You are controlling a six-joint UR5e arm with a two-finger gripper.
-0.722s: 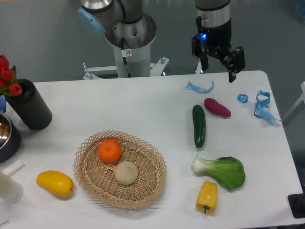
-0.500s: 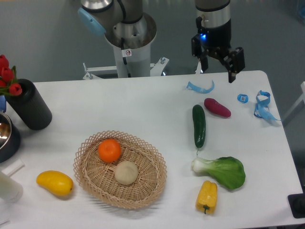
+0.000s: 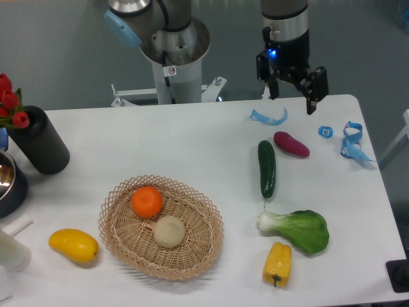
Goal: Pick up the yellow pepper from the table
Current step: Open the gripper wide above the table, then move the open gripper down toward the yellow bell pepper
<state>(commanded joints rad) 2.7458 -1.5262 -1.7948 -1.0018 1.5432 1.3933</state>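
The hand (image 3: 293, 97) hangs at the upper right of the frame, above the far edge of the desk (image 3: 192, 141), its two fingers spread apart and holding nothing. Just below it on the desk lie a curled blue strip (image 3: 268, 117) and, a little lower right, a purple vegetable (image 3: 291, 144); to the right of these, near the right edge, are a small blue ring (image 3: 326, 132) and a blue ribbon (image 3: 353, 142). Below the purple vegetable a cucumber (image 3: 266, 168) lies lengthwise, and under its lower end sits a bok choy (image 3: 297, 228), white stalk to the left and green leaf to the right. The pepper (image 3: 277, 263) lies at the lower right of the frame, just beneath the bok choy and near the front edge of the desk, its dark stem pointing toward the bottom; it is well apart from the hand. In the lower middle a wicker basket (image 3: 198, 252) holds an orange (image 3: 147, 201) and a pale round fruit (image 3: 169, 231). At the lower left lies a smooth yellow fruit (image 3: 73, 245). At the left edge stands a black vase (image 3: 39, 148) with red tulips (image 3: 9, 101).
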